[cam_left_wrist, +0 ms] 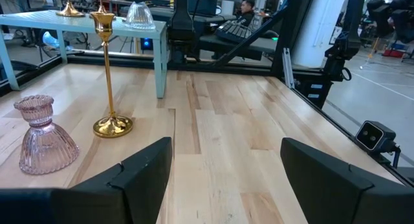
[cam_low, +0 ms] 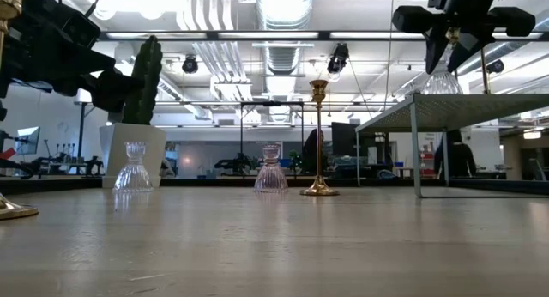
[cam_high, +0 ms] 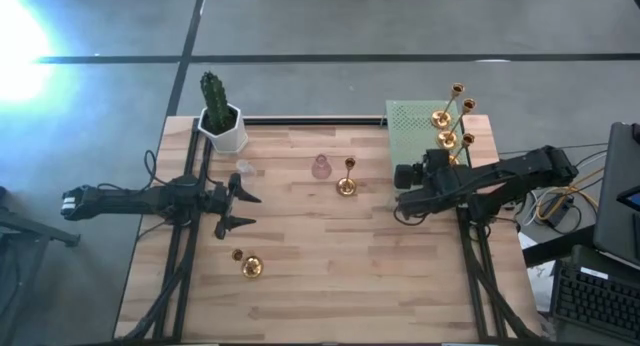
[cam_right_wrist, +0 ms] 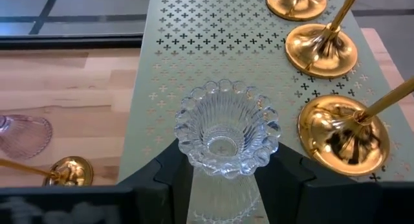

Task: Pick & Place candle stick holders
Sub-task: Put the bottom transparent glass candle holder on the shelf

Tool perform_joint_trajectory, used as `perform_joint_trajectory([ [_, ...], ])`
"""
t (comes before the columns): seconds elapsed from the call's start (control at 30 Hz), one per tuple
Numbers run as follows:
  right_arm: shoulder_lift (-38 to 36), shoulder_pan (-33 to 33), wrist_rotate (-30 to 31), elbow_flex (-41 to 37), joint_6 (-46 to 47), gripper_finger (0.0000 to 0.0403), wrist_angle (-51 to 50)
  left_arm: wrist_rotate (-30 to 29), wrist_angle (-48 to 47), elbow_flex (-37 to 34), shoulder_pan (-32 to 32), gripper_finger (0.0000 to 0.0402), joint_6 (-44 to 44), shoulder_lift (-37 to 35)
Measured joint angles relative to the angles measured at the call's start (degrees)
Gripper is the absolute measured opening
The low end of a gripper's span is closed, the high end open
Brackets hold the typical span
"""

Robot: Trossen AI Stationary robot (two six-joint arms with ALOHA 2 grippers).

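Observation:
My right gripper [cam_high: 403, 189] is shut on a clear glass candle holder [cam_right_wrist: 226, 136] at the near left corner of the raised green perforated shelf [cam_high: 410, 126]. Three or more gold holders [cam_high: 447, 126] stand on the shelf. On the table stand a gold holder [cam_high: 347, 186], a pinkish glass one [cam_high: 321, 167] and a clear glass one [cam_high: 244, 168]. Another gold holder [cam_high: 250, 267] stands near the front left. My left gripper [cam_high: 253, 211] is open and empty at the table's left, pointing right. My right gripper pinches the clear glass holder between its two fingers [cam_right_wrist: 171, 172], one on each side of its ribbed body [cam_right_wrist: 194, 185] below the scalloped cup. The fingers point down from above. The holder is upright, its base at the shelf top [cam_low: 442, 84]; whether it rests there, I cannot tell.
A white pot with a green cactus [cam_high: 220, 121] stands at the far left corner. The shelf stands on thin legs [cam_low: 413, 147]. Bare wood lies across the table's middle and near side [cam_high: 360, 276].

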Motion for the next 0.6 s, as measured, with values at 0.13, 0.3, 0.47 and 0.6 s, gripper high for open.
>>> perform_joint_trajectory([
  [0.13,-0.71,-0.99,0.13,-0.11,-1.3,0.0134,0.26,0.02,-0.02,0.0,0.0,0.0294,0.0,0.0],
  [0.3,-2.35,-2.08,-0.69,-0.2,-6.63,0.0135,0.26,0.02,0.0,0.0,0.0,0.0294,0.0,0.02],
  [0.47,-4.35,-2.12,-0.35,-0.2,-9.63,0.0144,0.22,0.02,-0.01,0.0,0.0,0.0294,0.02,0.02],
  [0.6,-5.41,-2.12,2.36,-0.2,-10.82,0.0152,0.25,0.01,-0.02,0.0,0.0,0.0294,0.02,0.02],
])
